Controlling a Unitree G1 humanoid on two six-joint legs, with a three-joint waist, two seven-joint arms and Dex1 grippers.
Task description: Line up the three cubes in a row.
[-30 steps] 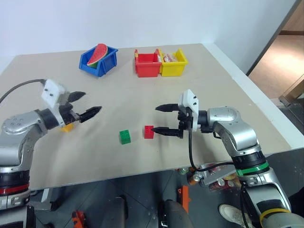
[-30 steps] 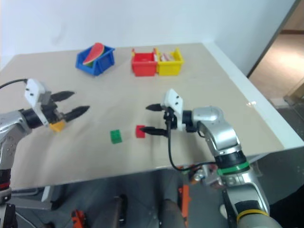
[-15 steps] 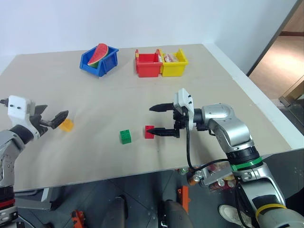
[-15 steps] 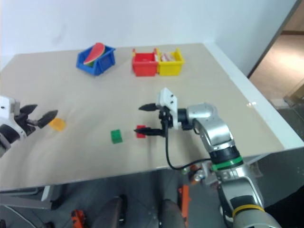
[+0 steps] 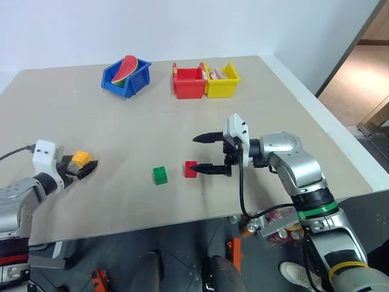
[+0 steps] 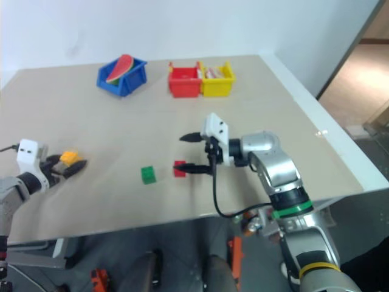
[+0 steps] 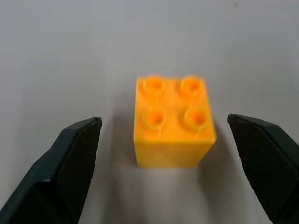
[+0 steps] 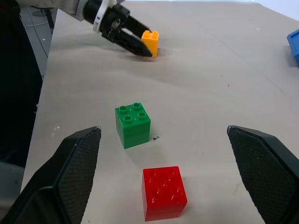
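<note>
The yellow-orange cube [image 5: 81, 160] sits on the table at the left, between the spread fingers of my left gripper [image 5: 83, 168]. In the left wrist view the cube [image 7: 174, 122] has a gap to each finger, so the left gripper [image 7: 163, 119] is open around it without touching. The green cube [image 5: 160, 175] and the red cube [image 5: 191, 168] stand side by side near the table's middle. My right gripper [image 5: 195, 154] is open and points left, with its lower finger just right of the red cube [image 8: 164, 192].
At the back of the table [image 5: 285, 103] stand a blue bin [image 5: 124, 78] holding a watermelon slice [image 5: 125, 69], a red bin [image 5: 188, 82] and a yellow bin [image 5: 222, 80]. The table's front edge runs close below the cubes.
My left gripper has dropped down and to the left, to table level, and now straddles the yellow-orange cube. The right arm holds still.
</note>
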